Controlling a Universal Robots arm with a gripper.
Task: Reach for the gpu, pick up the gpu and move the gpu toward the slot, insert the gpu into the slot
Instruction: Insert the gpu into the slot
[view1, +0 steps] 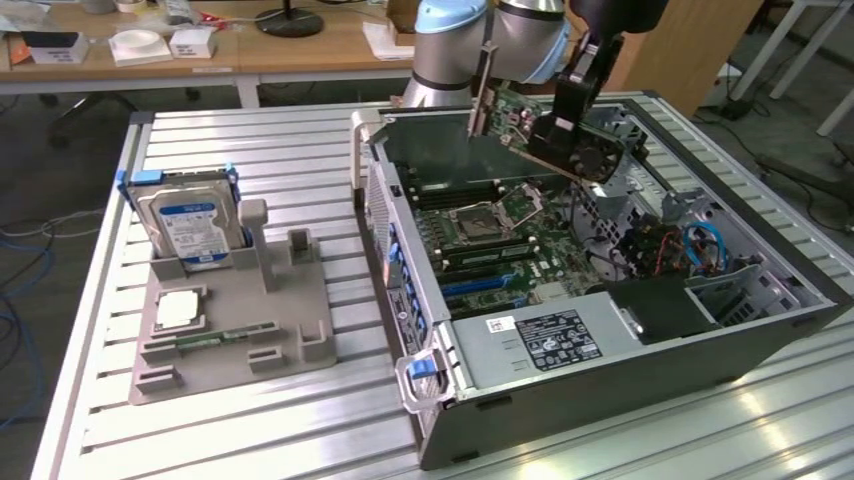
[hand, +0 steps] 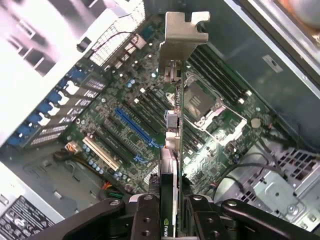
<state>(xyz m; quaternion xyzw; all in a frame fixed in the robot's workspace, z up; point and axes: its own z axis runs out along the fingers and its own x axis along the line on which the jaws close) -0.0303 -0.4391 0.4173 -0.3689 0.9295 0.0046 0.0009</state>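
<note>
Exterior view. Shows an open computer case lying on its side on a ribbed metal counter, with the motherboard facing up. Above the far end of the case, black fingers on the end of a pale blue arm, clamped onto the gpu. Holds the green card in the air, tilted, with the metal end bracket at its higher end and the round black fan at its lower end, apart from the board beneath. Toward the exterior view's left of the case, a grey holder on the counter, carrying an upright hard drive with a blue label and a short memory stick lying flat.

Wrist view. Looks along the thin edge of the gpu, with the end bracket farthest from the camera. Fingers pressed closed against both faces of the card, gripping it firmly. Beneath, the motherboard, with a long blue slot just beside the line of the card. Card not touching the slot, not yet seated.
</note>
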